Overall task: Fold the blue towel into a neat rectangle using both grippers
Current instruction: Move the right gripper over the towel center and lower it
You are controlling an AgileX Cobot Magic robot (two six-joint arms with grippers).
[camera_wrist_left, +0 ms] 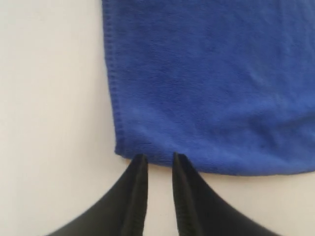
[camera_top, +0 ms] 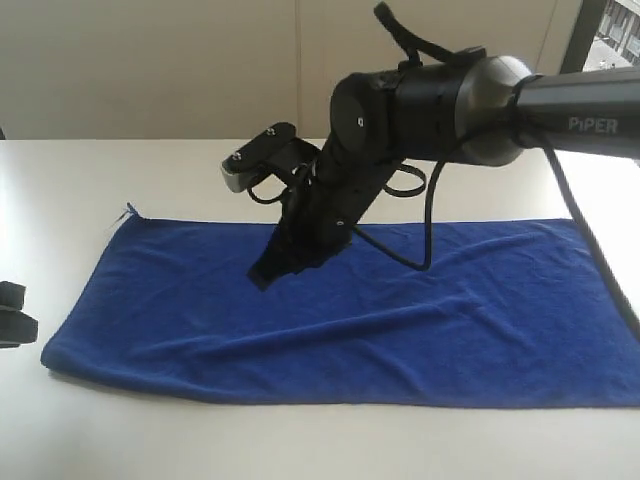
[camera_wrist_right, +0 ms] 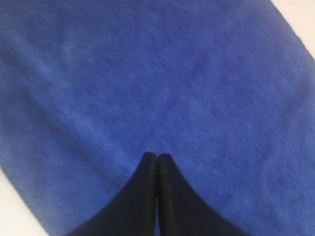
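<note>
Towel (camera_top: 450,330) lies flat on the white table (camera_top: 150,170) in the exterior view, a long blue rectangle running left to right, with a soft ridge along its near half. The right arm, with "PiPER" on its sleeve (camera_top: 590,115), reaches in from the right and across the middle. The right gripper (camera_top: 262,275) points down with its tip above the towel, left of the towel's centre. A loose black cable (camera_top: 430,230) hangs from the arm over the cloth. The left gripper (camera_top: 12,315) shows only as a black piece at the left edge of the view, just beside the towel's left end; from here I cannot tell how its jaws stand.

From the left wrist, the left gripper (camera_wrist_left: 156,160) has its fingers (camera_wrist_left: 137,172) parted by a narrow gap. The tips sit right at the towel's hemmed edge, near a corner. Nothing lies between them; bare table shows through the gap, so the cloth is let go.

From the right wrist, the right gripper (camera_wrist_right: 156,158) is clenched, finger against finger with no gap. The tips hover above the towel, which fills nearly the whole view. No fold of cloth shows between them.
</note>
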